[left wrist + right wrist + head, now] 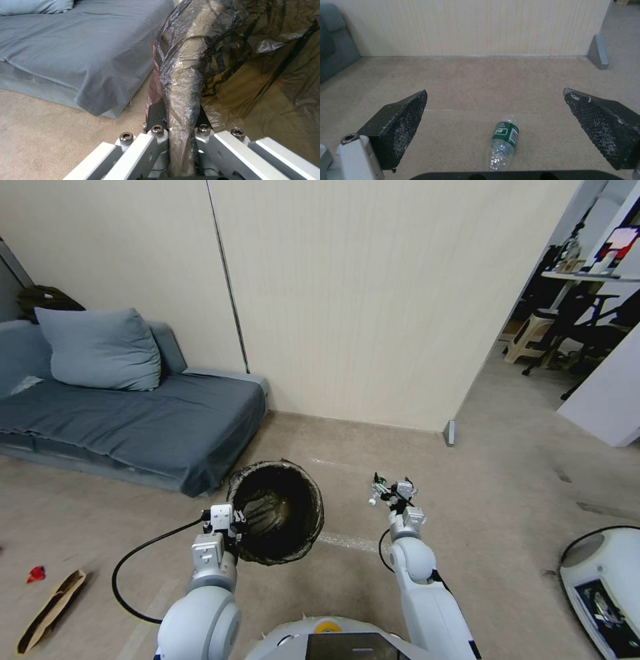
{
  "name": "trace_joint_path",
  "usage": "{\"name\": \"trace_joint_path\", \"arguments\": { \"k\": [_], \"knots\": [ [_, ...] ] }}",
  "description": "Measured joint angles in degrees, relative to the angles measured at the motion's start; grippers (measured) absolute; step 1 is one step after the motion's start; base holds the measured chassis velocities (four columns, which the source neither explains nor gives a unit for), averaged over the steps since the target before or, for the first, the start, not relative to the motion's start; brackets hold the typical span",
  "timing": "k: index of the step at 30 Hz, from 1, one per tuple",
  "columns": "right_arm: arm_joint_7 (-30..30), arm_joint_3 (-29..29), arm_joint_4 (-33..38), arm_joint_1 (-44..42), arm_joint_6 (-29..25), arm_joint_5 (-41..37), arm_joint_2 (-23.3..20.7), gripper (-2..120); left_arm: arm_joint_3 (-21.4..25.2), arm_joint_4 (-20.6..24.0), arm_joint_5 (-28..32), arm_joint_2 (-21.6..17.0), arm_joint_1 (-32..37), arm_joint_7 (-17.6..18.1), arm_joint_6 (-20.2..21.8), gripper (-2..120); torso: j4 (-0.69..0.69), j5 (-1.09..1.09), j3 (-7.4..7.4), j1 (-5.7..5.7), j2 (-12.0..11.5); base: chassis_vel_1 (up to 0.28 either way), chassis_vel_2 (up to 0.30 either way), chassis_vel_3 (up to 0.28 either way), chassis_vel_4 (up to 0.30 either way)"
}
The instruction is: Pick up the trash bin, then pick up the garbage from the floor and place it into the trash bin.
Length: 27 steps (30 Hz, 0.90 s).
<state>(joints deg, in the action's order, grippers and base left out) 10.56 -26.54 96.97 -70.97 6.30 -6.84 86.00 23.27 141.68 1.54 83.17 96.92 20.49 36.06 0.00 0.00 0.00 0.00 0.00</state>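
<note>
Likely a home living room: grey sofa (127, 427), pillow (100, 350), carpet (467, 487).

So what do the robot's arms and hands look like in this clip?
Both arms are glossy white, rounded segments ending in silver-grey metal wrist blocks. A black cable loops from the left arm, and a shorter one runs by the right. The left hand has pale aluminium links with hex bolts. The right hand has dark wedge-shaped fingers with scuffed, gridded pads.
</note>
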Motion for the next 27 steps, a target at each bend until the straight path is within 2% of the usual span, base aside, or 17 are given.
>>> {"name": "trace_joint_path", "arguments": {
  "k": [7, 22, 27],
  "knots": [
    [0.6, 0.3, -12.8, 7.0, -0.3, -0.6, -1.2, 100, -0.1, -0.1, -0.3, -0.3, 0.2, 0.2, -0.1, 0, 0.00, 0.01, 0.00, 0.00, 0.0, 0.000, 0.000, 0.000, 0.000],
    [0.3, 0.6, -28.1, 14.8, -2.4, -0.8, -0.9, 100, -1.0, -0.4, -1.2, 0.3, 0.5, 0.4, -0.5, 0, 0.01, 0.01, 0.00, 0.00, 0.0, 0.000, 0.000, 0.000, 0.000],
    [0.0, 0.8, -31.0, 16.1, -3.0, -0.4, -0.8, 100, -1.3, -0.7, -1.4, 0.3, 0.5, 0.5, -0.6, 0, 0.00, 0.01, 0.00, 0.00, 0.0, 0.000, 0.000, 0.000, 0.000]
  ]
}}
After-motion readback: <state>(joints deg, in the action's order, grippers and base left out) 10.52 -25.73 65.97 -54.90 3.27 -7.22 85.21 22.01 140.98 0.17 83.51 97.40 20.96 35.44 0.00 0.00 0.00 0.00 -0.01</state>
